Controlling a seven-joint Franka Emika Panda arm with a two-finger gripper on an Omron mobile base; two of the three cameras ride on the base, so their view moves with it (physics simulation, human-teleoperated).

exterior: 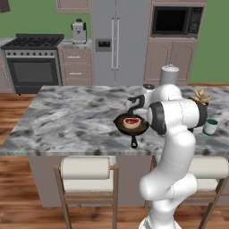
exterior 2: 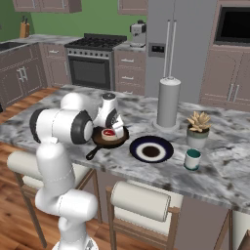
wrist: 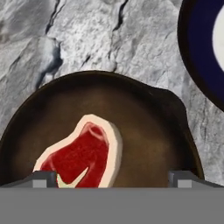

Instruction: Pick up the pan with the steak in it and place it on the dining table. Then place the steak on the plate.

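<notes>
On dining table [exterior: 67, 120], steak [wrist: 81, 157] apparently below open gripper [wrist: 111, 177].

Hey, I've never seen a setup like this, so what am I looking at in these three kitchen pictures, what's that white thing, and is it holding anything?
The white thing is a robot arm with a two-finger gripper at its end, in a computer-rendered kitchen. Two pictures come from cameras on its base, behind the arm to its left and right, so they show one scene from two sides. The third comes from a camera on the hand, looking along the gripper.

In front of it is the dining table, a marbled island with padded stools. On it sit a dark pan with a raw steak inside, a dark blue plate with a white ring around a dark brown centre beside it, a paper towel roll, a potted succulent and a green mug.

The gripper is open, just above the pan, and holds nothing.
</notes>
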